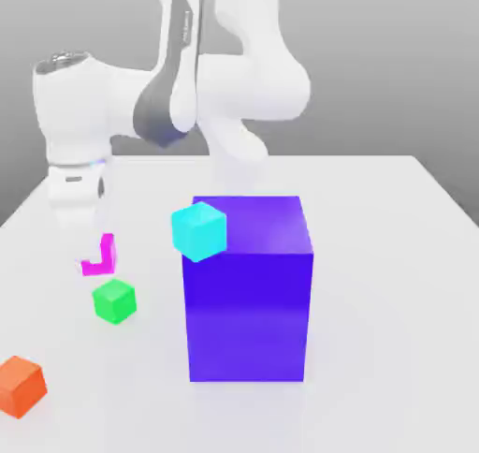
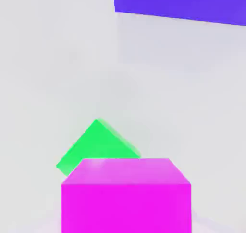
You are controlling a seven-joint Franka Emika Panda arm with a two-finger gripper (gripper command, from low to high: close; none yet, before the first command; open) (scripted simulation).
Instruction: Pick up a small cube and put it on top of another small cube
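Gripper (image 1: pixel 94 245) clamped tight on pink cube (image 1: pixel 99 257), well above tabletop (image 1: pixel 374 255), beside green cube (image 1: pixel 114 300), near blue block (image 1: pixel 248 287).

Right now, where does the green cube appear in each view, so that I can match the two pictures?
Exterior view: the green cube sits on the table toward the exterior view's left, just below the magenta cube.
Hand view: the green cube lies just beyond the magenta cube.
Shared landmark: the large blue-purple block.
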